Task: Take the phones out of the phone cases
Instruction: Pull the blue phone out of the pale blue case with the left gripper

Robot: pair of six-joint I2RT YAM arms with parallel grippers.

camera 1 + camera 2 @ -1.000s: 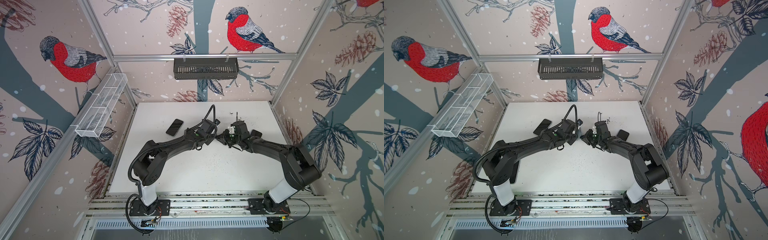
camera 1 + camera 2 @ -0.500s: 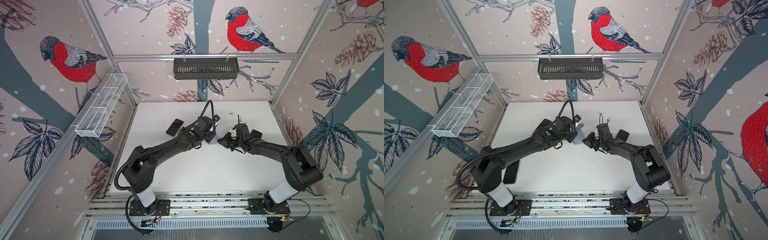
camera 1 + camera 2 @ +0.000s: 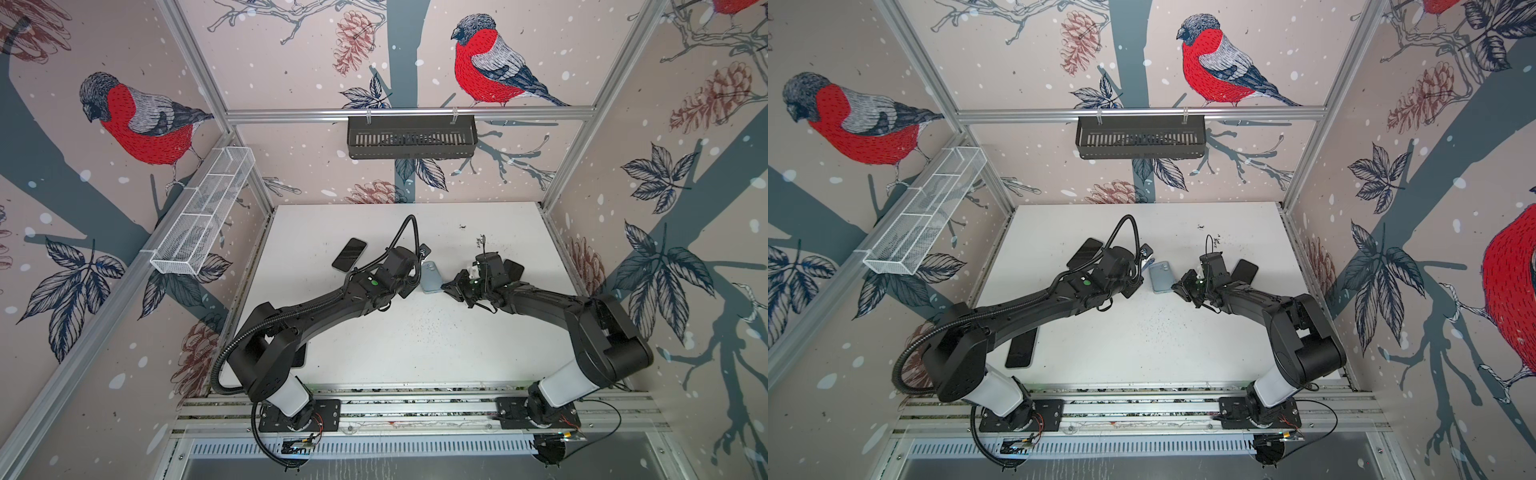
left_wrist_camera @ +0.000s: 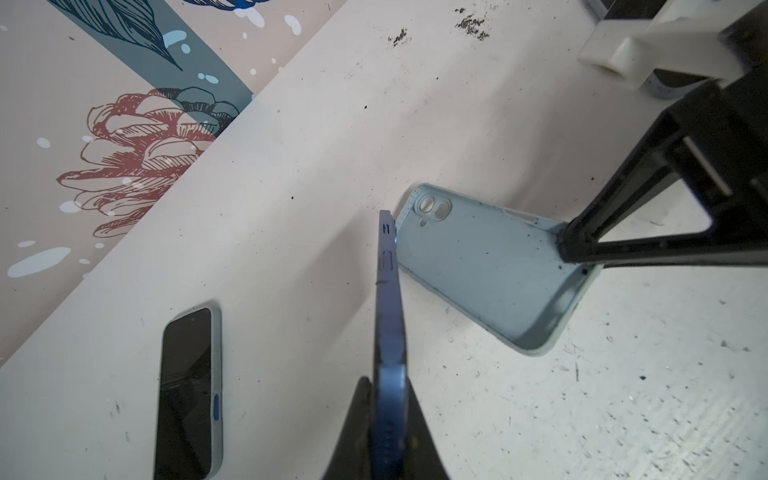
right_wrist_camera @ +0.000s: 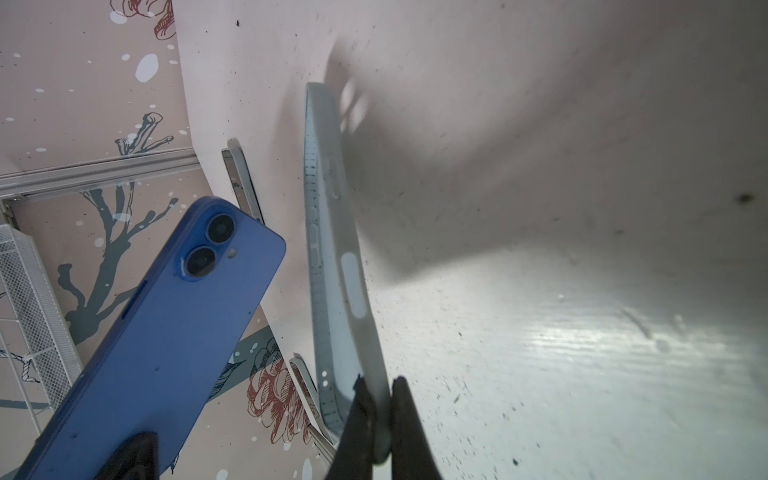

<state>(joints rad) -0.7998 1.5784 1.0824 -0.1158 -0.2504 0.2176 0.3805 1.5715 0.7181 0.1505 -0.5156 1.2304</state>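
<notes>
The blue phone [image 4: 388, 299] is out of the case and hangs edge-on above the table, with my left gripper [image 4: 386, 386] shut on its lower end. In the right wrist view the phone's [image 5: 166, 332] back and twin lenses face the camera. The pale blue phone case [image 4: 490, 266] is empty, its hollow inside showing. My right gripper [image 5: 376, 386] is shut on one end wall of the case [image 5: 332, 249]. In both top views the case [image 3: 431, 277] [image 3: 1162, 277] tilts up from the table between the two grippers, with a small gap to the phone.
A dark-screened phone in a pale case [image 4: 189, 390] [image 3: 350, 254] lies behind the left arm. Another dark phone [image 3: 1245, 271] lies by the right arm, and a third [image 3: 1021, 349] under the left arm's elbow. A black basket [image 3: 411, 137] and a white wire basket [image 3: 203, 216] hang on the walls.
The two grippers were close together a second ago. The left gripper has drawn back to the left with the phone, and the empty case now shows between the arms in the right gripper.
</notes>
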